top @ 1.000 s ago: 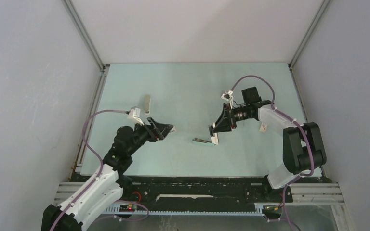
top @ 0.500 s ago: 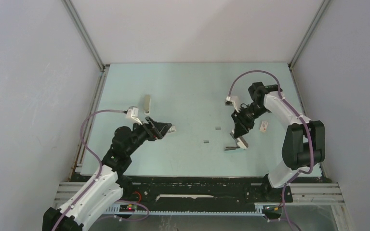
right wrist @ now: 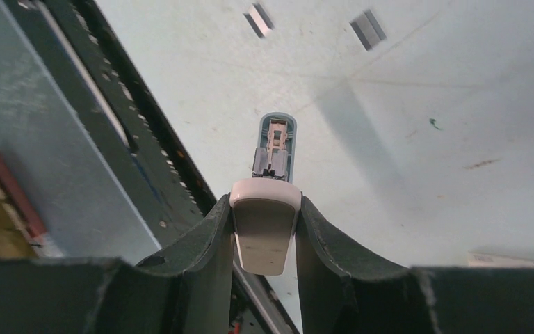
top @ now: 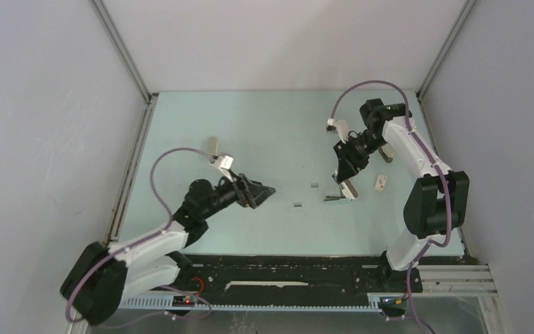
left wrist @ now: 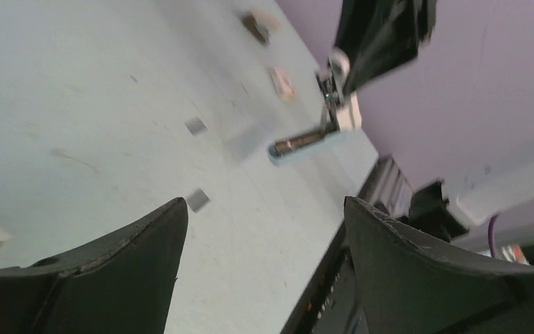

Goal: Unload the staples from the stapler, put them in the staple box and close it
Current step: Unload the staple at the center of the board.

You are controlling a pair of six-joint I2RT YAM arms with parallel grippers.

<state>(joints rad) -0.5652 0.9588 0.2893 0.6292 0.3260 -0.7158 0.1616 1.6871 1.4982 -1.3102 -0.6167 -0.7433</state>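
Top: holding stapler (top: pixel 335 198) clamped in right gripper (top: pixel 348 186), near two loose staples (top: pixel 314 186) on table (top: pixel 250 125). Left wrist: left gripper (left wrist: pixel 264 205) spread wide, empty. Right wrist: can't tell about leftovers in magazine (right wrist: pixel 275 139); keep squeeze firm, tip open end down, shake gently.

Right gripper (top: pixel 348 185) sits right of centre with its tips on the stapler (top: pixel 341 197), whose dark end pokes left. Two staples (top: pixel 314 186) lie apart on the teal table (top: pixel 264 125) — one just left of the stapler, the other lower left. Left gripper (top: pixel 263 191) is left of both, touching neither — white box (top: pixel 380 182) lies right of the stapler.
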